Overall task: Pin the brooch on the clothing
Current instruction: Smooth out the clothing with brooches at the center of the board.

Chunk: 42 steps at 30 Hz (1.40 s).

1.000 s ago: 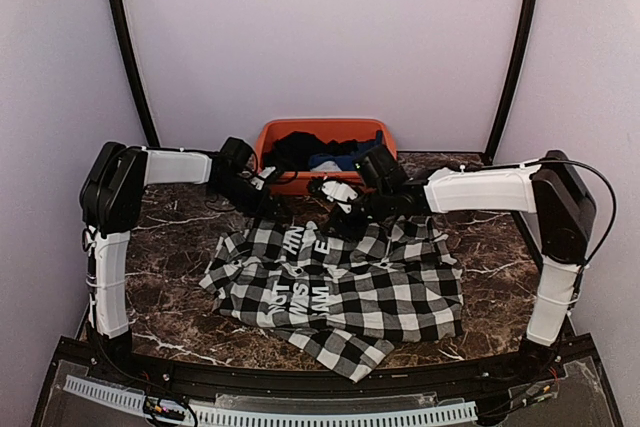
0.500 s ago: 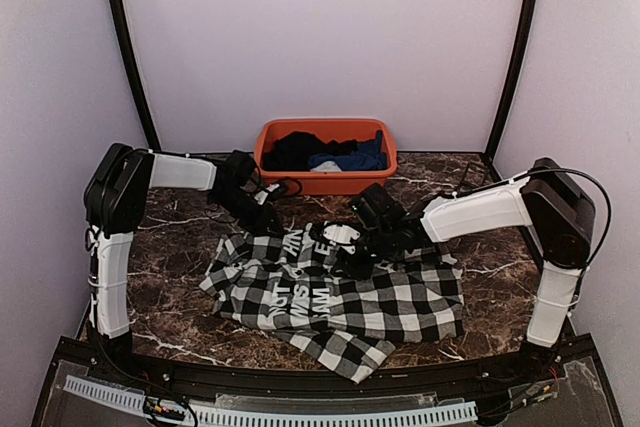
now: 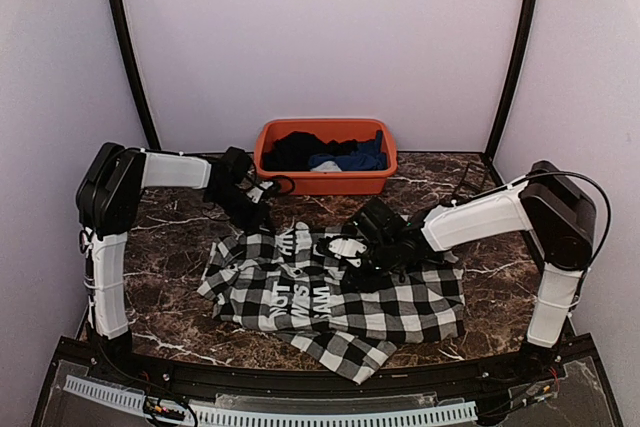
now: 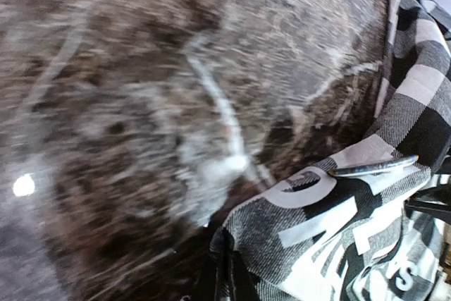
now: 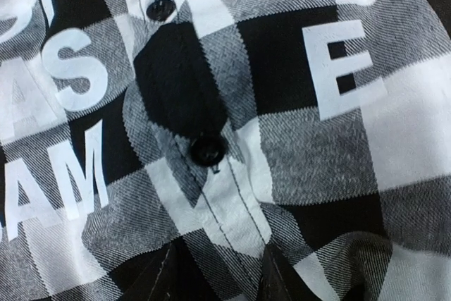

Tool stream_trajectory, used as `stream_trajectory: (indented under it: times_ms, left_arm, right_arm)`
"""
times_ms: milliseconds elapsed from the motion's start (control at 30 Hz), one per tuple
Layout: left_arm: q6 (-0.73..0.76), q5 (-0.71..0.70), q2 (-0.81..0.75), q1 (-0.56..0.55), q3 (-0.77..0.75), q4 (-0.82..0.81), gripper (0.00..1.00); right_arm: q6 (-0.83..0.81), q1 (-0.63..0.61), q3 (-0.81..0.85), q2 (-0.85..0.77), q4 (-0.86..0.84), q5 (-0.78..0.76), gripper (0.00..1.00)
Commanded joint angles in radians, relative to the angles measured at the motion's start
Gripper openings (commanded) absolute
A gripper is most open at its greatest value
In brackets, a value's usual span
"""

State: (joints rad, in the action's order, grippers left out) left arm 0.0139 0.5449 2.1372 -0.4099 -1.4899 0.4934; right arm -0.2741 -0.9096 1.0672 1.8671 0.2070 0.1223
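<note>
Right end effector [image 3: 342, 252] lowered, perhaps touching shirt [image 3: 400, 299], spread | left end effector [image 3: 262, 209] pressed together | marble table [image 3: 178, 237], lilac walls [image 3: 320, 37]

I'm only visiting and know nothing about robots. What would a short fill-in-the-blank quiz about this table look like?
1. The basin at the back of the table is coloured ____.
2. Beside the black garment in it lies a ____ one.
3. The checked shirt closes with buttons coloured ____.
4. In the right wrist view, the lone white letter right of the buttons is ____.
Missing words: orange; blue; black; E.
</note>
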Motion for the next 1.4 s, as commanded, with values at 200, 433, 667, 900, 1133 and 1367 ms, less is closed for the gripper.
stream_trajectory:
  times_ms: [200,433,667,900,1133,1367]
  left_arm:
    - [-0.008,-0.393,-0.152,0.022,0.024,-0.104,0.01]
    - [-0.009,-0.492,-0.148,0.022,0.059,-0.149,0.01]
    - [-0.056,-0.503,-0.192,0.022,0.059,-0.092,0.03]
    - [-0.076,-0.472,-0.335,0.022,0.082,-0.093,0.70]
    - [-0.127,-0.408,-0.448,0.008,0.166,-0.135,0.85]
    - [-0.172,-0.422,-0.489,-0.149,0.315,-0.196,0.81]
  right_arm:
    - [0.081,-0.038,-0.069,-0.014,0.117,-0.036,0.38]
    - [0.091,-0.067,-0.055,-0.016,0.187,0.004,0.37]
    - [0.121,-0.066,0.005,-0.074,0.212,0.070,0.39]
    - [0.203,-0.007,0.178,-0.179,0.211,0.112,0.45]
    - [0.311,0.096,0.422,-0.048,0.205,0.027,0.28]
    - [0.360,0.128,0.672,0.212,0.224,0.045,0.12]
